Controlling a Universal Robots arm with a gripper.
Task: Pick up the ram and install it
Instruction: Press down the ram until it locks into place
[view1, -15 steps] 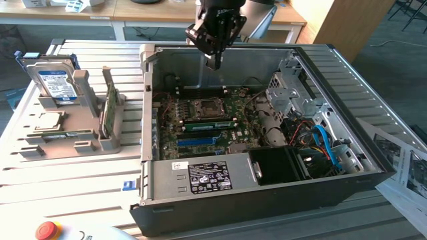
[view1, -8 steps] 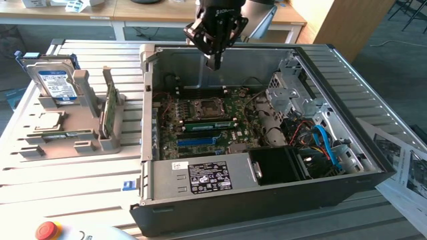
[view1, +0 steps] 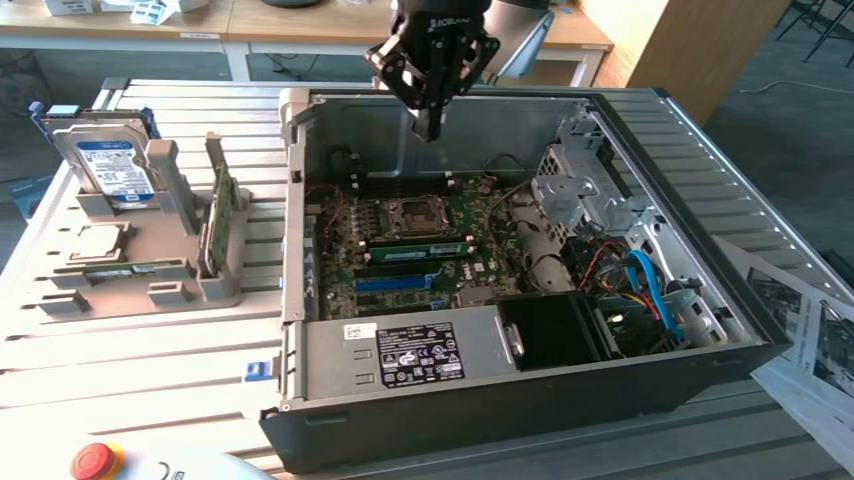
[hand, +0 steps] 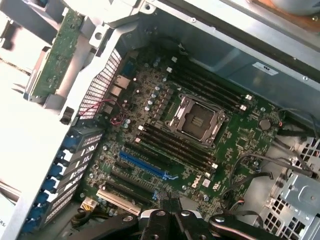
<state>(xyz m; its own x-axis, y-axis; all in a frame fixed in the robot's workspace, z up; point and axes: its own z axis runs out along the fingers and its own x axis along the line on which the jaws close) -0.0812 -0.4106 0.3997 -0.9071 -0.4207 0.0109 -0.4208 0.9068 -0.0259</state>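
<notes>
The ram is a long green stick standing in a motherboard slot just in front of the CPU socket, inside the open computer case. My gripper hangs well above the back of the case, apart from the ram. Its fingers are shut with nothing between them. In the wrist view the gripper looks down on the motherboard, with the CPU socket and dark memory slots on both sides of it.
A grey stand to the exterior view's left of the case holds a silver hard drive and a broader green card, also seen from the wrist. A red button sits near the front edge. Papers lie at the right.
</notes>
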